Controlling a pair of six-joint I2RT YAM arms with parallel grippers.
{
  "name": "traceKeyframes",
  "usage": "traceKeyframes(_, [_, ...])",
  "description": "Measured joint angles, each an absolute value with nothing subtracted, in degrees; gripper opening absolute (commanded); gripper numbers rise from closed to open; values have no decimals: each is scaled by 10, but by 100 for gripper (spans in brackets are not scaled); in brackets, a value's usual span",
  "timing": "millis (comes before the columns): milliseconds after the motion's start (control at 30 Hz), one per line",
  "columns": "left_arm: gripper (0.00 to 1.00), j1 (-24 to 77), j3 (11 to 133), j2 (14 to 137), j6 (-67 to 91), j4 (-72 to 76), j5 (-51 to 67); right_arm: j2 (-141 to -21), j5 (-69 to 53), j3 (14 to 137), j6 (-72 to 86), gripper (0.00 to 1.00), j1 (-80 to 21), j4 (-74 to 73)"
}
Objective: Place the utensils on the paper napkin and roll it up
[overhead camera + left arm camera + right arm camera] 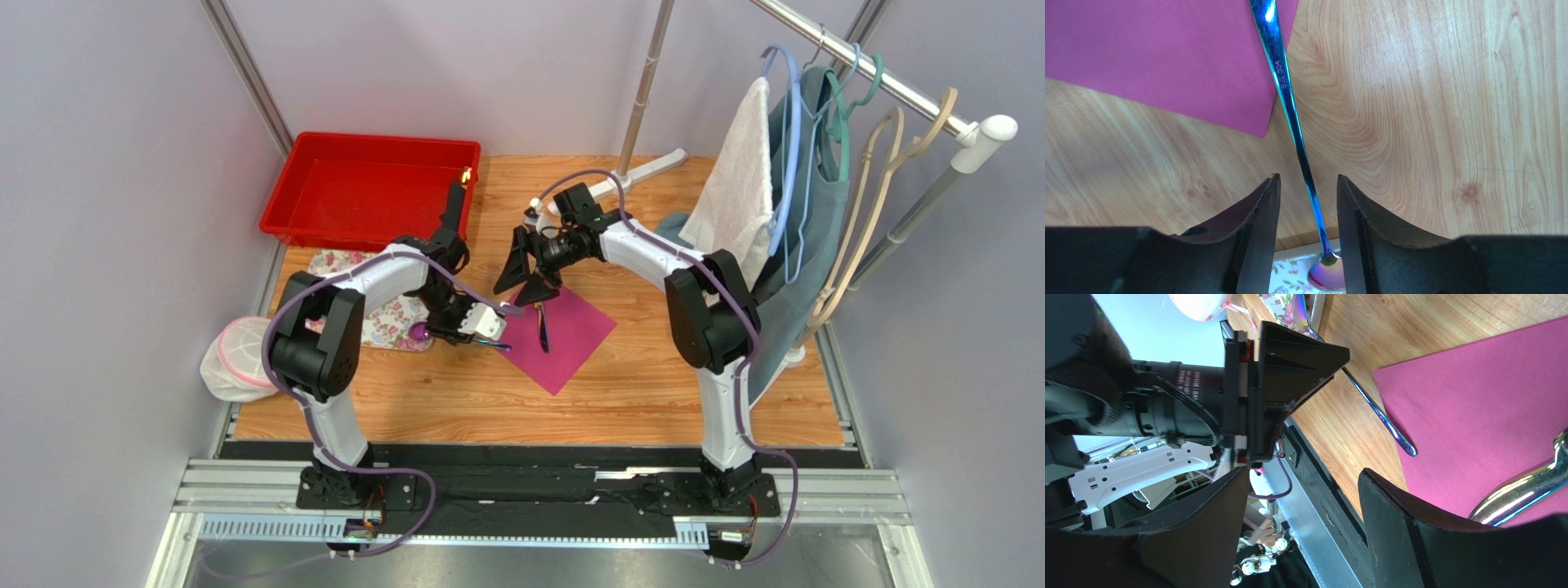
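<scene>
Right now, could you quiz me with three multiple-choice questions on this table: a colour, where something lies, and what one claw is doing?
1. What colour is the paper napkin?
A white
B magenta
C green

2. Where does the bowl of the blue spoon rest?
A on the floral cloth
B on the paper napkin
C in mid-air

3. The left gripper is:
A clamped on the paper napkin
B open, its jaws either side of the spoon handle
C out of sight

Answers:
1 B, the sheet is plain magenta in every view.
2 A, flower print shows under the bowl.
3 B, wood shows on both sides of the handle between the jaws.
</scene>
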State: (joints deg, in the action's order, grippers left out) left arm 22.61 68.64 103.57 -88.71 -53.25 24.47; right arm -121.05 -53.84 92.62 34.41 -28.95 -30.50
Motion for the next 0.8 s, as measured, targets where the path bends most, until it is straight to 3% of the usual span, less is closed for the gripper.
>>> traceKeyframes(167, [41,236,686,1046,-875,-528,230,-1206,-539,926,344,69,-286,-307])
traceKeyframes(367, [6,242,686,1046,-867,-522,215,-1205,-539,926,344,68,-283,-309])
traceKeyframes(433, [0,244,686,1046,-863,-521,210,-1205,-539,926,344,68,-281,-309])
traceKeyframes(800, [0,246,687,1001,-847,-536,201,-1204,-558,926,344,66,-280,-311])
